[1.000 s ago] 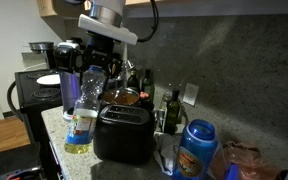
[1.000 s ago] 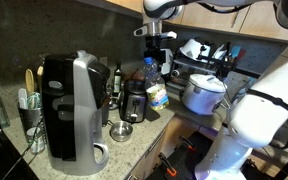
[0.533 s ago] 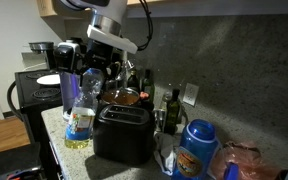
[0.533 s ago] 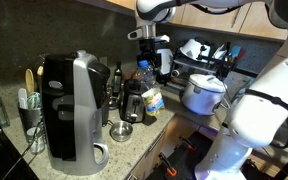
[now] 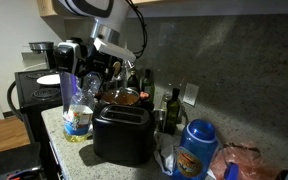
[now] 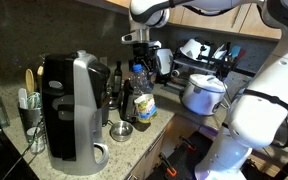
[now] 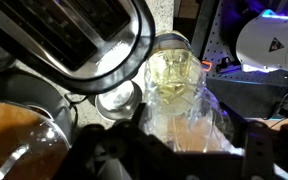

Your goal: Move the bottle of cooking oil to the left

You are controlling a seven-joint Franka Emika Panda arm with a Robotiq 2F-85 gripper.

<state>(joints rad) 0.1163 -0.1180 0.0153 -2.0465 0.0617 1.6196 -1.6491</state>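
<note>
One step, placing | gripper [image 6: 141, 62] apparently clamped on bottle of cooking oil [image 6: 143, 100], body hanging below fingers, toaster [image 5: 122, 133] just beside | keep upright, lower squarely onto counter [image 6: 134, 148], then release.

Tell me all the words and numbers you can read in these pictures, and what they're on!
No text can be read here; every label is too small or blurred.
On the bottle of cooking oil: a pale label, blurred.
On the blue-lidded jar: an orange label, letters unreadable.
On the dark green bottle: a label, too small to read.
On the white robot shell: a dark mark, unreadable.
</note>
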